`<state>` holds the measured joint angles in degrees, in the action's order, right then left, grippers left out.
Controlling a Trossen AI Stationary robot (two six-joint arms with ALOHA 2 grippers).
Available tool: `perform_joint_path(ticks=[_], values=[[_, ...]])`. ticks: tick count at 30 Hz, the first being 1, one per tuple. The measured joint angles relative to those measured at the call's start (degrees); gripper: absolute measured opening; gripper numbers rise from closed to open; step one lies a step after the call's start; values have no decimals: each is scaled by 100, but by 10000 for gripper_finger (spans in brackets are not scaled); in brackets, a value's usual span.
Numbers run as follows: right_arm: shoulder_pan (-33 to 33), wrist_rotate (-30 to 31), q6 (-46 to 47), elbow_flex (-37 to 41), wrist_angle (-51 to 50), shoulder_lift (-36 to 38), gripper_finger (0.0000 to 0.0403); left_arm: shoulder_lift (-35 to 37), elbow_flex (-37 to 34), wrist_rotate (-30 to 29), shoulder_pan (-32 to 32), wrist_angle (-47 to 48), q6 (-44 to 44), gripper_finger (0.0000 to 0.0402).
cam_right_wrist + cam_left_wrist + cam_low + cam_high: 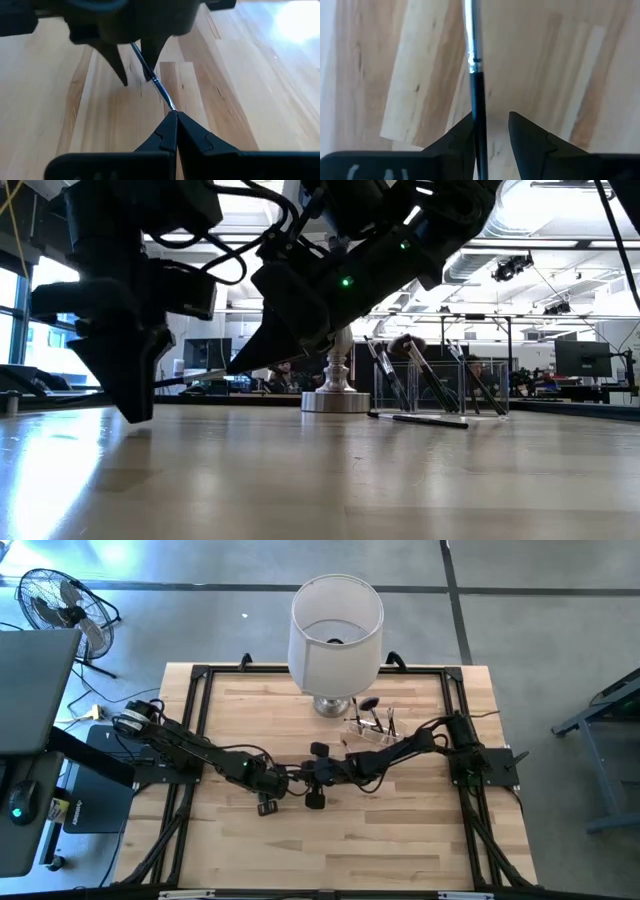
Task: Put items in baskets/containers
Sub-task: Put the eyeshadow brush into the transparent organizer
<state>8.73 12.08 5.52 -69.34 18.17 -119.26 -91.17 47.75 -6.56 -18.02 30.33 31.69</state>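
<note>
A thin brush with a black handle (479,100) and a silver ferrule (162,92) hangs above the middle of the table between my two grippers. My right gripper (175,117) is shut on its silver end. My left gripper (490,120) is open, with one finger on each side of the black handle; the handle runs close along one finger (465,132). The clear holder (370,730) stands near the lamp with several brushes upright in it (440,385). One more brush (420,418) lies on the table in front of it. My right gripper pinches the brush's silver end (171,109) between its two fingertips, coming at a downward slant from the table's right. The brush is lifted clear of the table and sticks out about level toward my left gripper. My left gripper: whether the handle touches its finger, I cannot tell.
A big white lampshade (335,625) on a silver base (335,398) stands at the table's far middle, just left of the holder. Bare wood (330,850) spreads across the near half of the table. A black frame (200,675) runs around the table's edge.
</note>
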Motion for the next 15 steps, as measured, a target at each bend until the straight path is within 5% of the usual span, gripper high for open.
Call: perform_joint_path(ticks=[15], values=[[4,-93,194,0,-187,0,0,-5,-2,-152,7,-266,327,106]])
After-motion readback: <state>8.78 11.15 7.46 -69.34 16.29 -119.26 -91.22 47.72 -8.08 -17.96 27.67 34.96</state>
